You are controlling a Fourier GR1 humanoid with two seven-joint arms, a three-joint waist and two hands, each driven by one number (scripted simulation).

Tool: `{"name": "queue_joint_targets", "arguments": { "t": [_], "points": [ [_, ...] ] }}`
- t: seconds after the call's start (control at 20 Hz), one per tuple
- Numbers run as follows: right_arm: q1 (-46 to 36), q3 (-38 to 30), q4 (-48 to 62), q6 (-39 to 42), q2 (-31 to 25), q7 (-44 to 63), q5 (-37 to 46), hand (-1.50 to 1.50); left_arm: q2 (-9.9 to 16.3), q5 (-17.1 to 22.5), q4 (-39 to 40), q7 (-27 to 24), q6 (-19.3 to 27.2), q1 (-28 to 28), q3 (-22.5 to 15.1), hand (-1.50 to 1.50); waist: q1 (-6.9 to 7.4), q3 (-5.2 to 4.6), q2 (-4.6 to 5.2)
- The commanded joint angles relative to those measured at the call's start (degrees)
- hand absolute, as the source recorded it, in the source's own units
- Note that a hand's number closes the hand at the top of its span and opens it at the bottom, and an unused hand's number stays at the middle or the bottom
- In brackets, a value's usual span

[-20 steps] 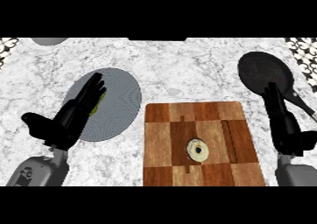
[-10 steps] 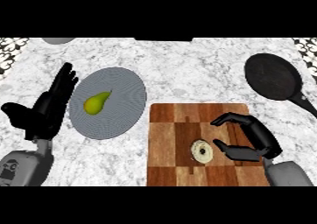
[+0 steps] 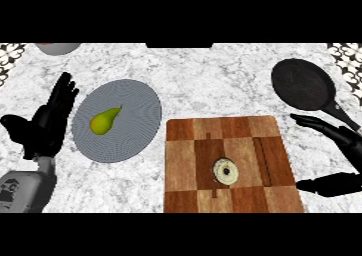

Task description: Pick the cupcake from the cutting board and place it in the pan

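The cupcake (image 3: 226,171), pale with a dark centre, sits on the wooden cutting board (image 3: 228,135) near its middle. A black pan (image 3: 303,84) lies at the far right, its handle running down toward my right hand. My right hand (image 3: 348,150) is open at the board's right edge, fingers spread and thumb low, a short gap away from the cupcake and not touching it. My left hand (image 3: 45,122) rests open at the left edge, fingers up, beside the grey plate.
A grey plate (image 3: 132,100) left of the board carries a green pear (image 3: 102,121). A grey bowl's rim (image 3: 57,47) shows at the top left. Patterned tiles border both upper corners of the marble counter.
My right hand has pulled back to the right, off the board and away from the cupcake. The cupcake has stayed in place. The left hand has hardly moved.
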Motion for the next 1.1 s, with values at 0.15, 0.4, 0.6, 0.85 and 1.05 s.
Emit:
{"name": "queue_joint_targets", "arguments": {
  "t": [0.15,0.4,0.6,0.85,1.05],
  "points": [
    [-3.18,-2.06,-12.07,9.86,-14.61,11.85,2.18,-1.5,-1.94,-1.38,0.6,-0.21,1.3,-0.42,-0.64,0.0,-0.46,-0.1,-0.2],
    [-9.95,-3.18,-19.41,13.76,-12.09,28.61,-2.45,-1.5,1.33,0.48,-3.04,1.16,-3.04,1.94,1.91,0.0,0.69,-0.01,-0.12],
    [-16.34,0.9,-20.54,12.32,-7.81,33.85,3.14,-1.5,-1.38,-2.59,-1.44,0.89,-0.71,-0.08,0.83,0.0,1.05,0.01,0.1],
    [-18.92,5.65,-22.78,14.97,-0.18,43.01,1.92,-1.5,-3.06,-3.39,-2.86,1.49,-0.58,1.42,1.24,0.0,1.13,0.01,0.06],
    [-15.55,8.6,-27.82,18.1,2.37,44.73,0.19,-1.5,-2.14,-2.85,0.35,-1.42,-3.62,1.47,2.96,0.0,0.61,0.01,0.06]
  ]
}}
